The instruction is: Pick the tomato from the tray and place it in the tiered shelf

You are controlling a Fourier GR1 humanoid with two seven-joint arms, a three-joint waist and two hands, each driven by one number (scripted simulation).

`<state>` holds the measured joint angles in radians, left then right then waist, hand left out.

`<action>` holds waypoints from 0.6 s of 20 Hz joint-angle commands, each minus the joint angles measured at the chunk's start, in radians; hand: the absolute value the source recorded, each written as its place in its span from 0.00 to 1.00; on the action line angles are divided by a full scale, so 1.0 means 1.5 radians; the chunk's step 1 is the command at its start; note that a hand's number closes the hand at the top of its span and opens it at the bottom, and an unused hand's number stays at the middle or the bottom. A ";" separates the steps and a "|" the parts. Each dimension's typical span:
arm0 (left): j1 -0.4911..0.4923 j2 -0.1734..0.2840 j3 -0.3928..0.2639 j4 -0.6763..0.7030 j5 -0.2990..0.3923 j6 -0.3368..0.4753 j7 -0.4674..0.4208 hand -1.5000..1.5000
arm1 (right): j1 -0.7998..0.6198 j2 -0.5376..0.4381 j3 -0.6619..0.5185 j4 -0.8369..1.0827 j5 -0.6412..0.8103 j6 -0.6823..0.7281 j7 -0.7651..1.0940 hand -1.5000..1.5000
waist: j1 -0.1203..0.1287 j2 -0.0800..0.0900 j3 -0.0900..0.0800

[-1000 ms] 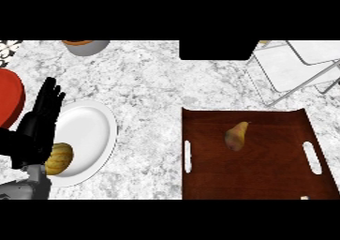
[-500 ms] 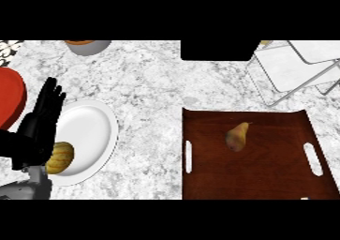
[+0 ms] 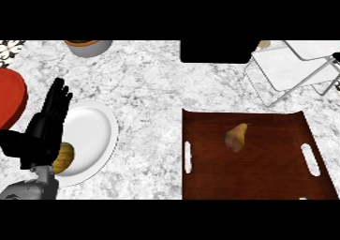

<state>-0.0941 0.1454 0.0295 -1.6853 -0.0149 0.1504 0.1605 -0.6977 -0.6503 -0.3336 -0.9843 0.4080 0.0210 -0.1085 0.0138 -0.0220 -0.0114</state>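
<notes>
The left robot hand hides the white plate's 9 o'clock rim and part of the yellowish item there. The tiered shelf at 2 o'clock, red plate at 9 o'clock, and bowl at 11 o'clock are cut off by edges.

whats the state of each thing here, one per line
left hand: open, fingers straight up, resting over the plate's left edge
tray: flat on the counter, holds one yellowish pear-shaped fruit lying apart from the hand
plate: holds a yellowish food item
shelf: white tier bare
right hand: partly in view at the right edge
</notes>
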 commanded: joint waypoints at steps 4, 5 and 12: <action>0.015 -0.004 -0.010 -0.012 -0.003 -0.006 0.000 0.50 | -0.046 0.062 -0.013 0.120 0.002 -0.061 0.022 1.00 | 0.023 0.021 0.008; -0.028 0.000 0.002 0.019 0.001 -0.005 0.000 0.50 | -0.061 0.042 -0.022 0.149 -0.009 -0.034 0.012 1.00 | 0.021 0.026 0.008; -0.019 -0.016 -0.018 0.006 -0.009 0.003 0.006 0.50 | -0.072 0.039 -0.013 0.184 -0.010 0.007 -0.009 0.00 | 0.030 0.027 0.009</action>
<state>-0.1266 0.1399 0.0220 -1.6738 -0.0161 0.1448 0.1726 -0.7754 -0.6520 -0.3820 -0.8332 0.3908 0.0013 -0.1426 0.0265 -0.0307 -0.0242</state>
